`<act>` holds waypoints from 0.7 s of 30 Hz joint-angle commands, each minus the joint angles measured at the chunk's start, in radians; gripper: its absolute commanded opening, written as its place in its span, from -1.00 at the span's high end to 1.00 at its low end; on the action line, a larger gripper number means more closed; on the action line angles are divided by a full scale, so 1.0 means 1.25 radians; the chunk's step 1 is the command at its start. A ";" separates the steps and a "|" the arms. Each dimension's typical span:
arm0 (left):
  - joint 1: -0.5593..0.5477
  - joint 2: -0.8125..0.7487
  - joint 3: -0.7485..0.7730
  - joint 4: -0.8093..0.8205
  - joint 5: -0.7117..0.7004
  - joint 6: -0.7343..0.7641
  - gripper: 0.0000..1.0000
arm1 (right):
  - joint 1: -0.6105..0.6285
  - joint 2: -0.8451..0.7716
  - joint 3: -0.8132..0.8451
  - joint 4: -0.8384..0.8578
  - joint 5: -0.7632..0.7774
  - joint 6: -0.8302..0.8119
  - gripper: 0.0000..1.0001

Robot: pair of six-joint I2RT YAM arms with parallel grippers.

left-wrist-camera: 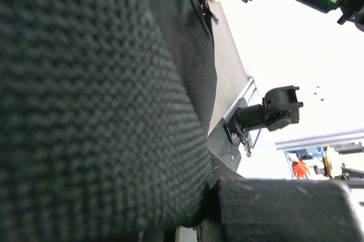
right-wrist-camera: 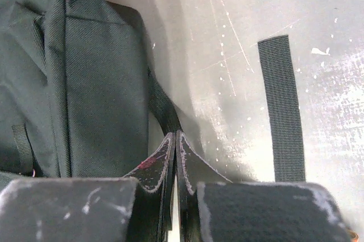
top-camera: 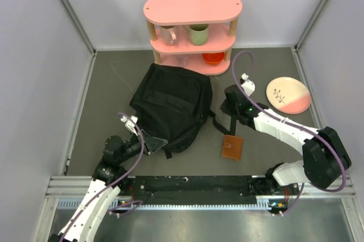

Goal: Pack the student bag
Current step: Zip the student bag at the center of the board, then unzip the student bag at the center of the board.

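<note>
Jaws of the right gripper (right-wrist-camera: 176,154) are pressed tip to tip. A strap (right-wrist-camera: 162,111) of the large soft black fabric backpack (top-camera: 170,105) runs in under them, though I cannot tell whether it is pinched. Jaws of the left gripper (top-camera: 149,142) are closed too, and its wrist camera sees much black weave. From where I stand the backpack lies flat in the middle of the grey table (top-camera: 114,82), its long axis running from the 2 arms toward the pink oval-topped shelf (top-camera: 192,8). It sits just left of the right gripper and just beyond the left one, which touches its near-left corner, so the left arm is nearer. A small brown leather wallet (top-camera: 232,147) lies apart on the right arm's side. I'd guess opening the bag comes next, each arm working its own flank.
</note>
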 commanded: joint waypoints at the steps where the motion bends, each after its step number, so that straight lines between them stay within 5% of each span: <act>1: -0.012 0.056 -0.014 0.151 0.157 -0.003 1.00 | 0.004 -0.052 -0.021 0.033 -0.033 -0.057 0.84; 6: -0.089 0.094 0.027 0.149 0.120 -0.015 0.94 | 0.003 -0.123 -0.059 0.032 -0.114 -0.050 -0.14; 7: -0.112 0.119 0.032 0.149 0.102 -0.015 0.69 | 0.003 -0.135 -0.061 0.035 -0.124 -0.050 -0.33; 9: -0.196 0.155 0.048 0.155 0.043 -0.004 0.25 | 0.003 -0.154 -0.059 0.042 -0.171 -0.053 -0.45; 14: -0.386 0.358 0.147 0.174 -0.065 0.050 -0.32 | 0.003 -0.090 -0.030 0.034 -0.342 -0.032 -0.60; 21: -0.473 0.433 0.347 -0.039 -0.175 0.147 -0.63 | 0.027 -0.004 -0.063 0.059 -0.382 -0.029 -0.71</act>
